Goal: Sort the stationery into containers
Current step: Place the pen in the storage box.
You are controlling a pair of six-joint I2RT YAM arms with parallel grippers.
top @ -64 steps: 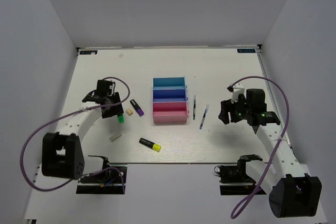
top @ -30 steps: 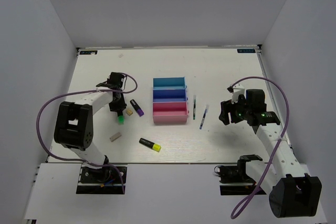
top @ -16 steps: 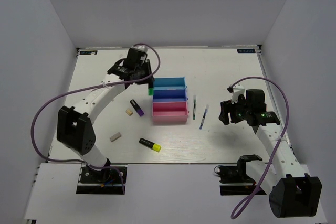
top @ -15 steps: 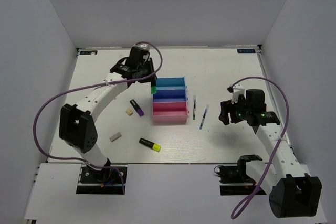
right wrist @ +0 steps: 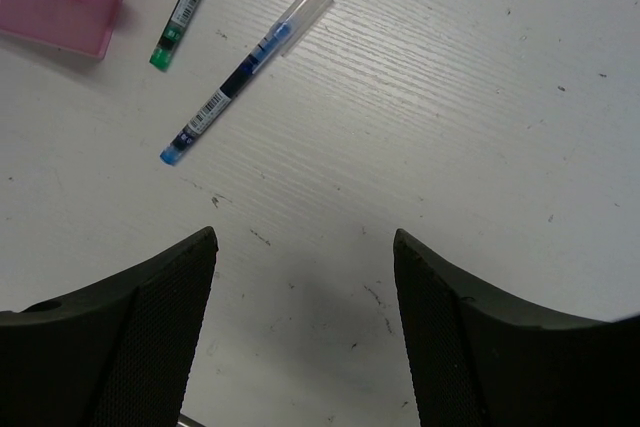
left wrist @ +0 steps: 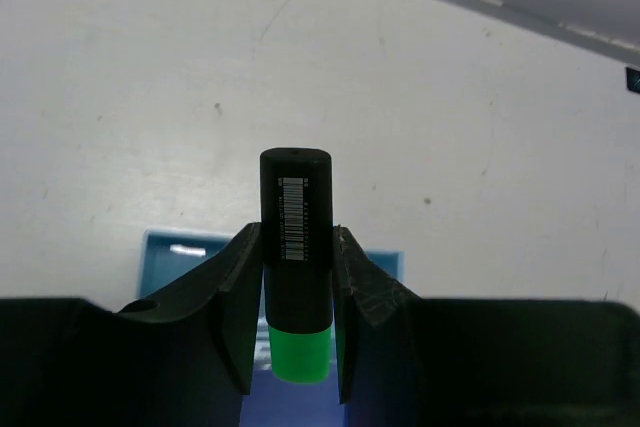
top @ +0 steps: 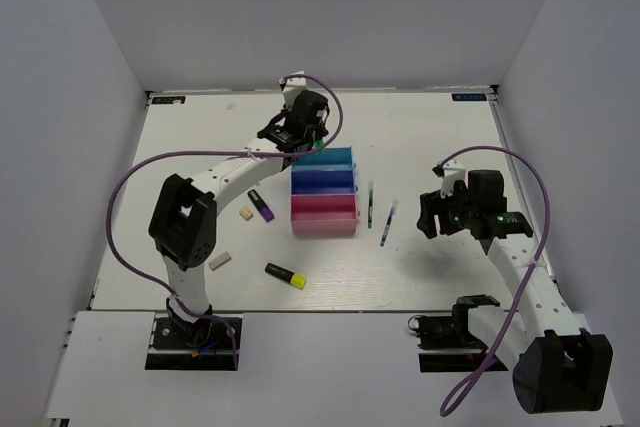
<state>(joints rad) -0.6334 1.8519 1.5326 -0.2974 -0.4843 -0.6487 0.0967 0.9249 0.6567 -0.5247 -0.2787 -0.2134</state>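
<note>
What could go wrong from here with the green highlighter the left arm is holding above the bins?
1. In the wrist view the green highlighter appears to reach past the teal bin's far wall, so if released now it may strike the rim or land on the table.
2. The bin looks narrow. Lowering the left gripper further could bump its wall and knock it out of place.

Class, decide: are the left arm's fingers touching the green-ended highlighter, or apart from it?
Touching. The left wrist view shows the left fingers pressed against both sides of the green-ended highlighter, on its black body, with no gap.
</note>
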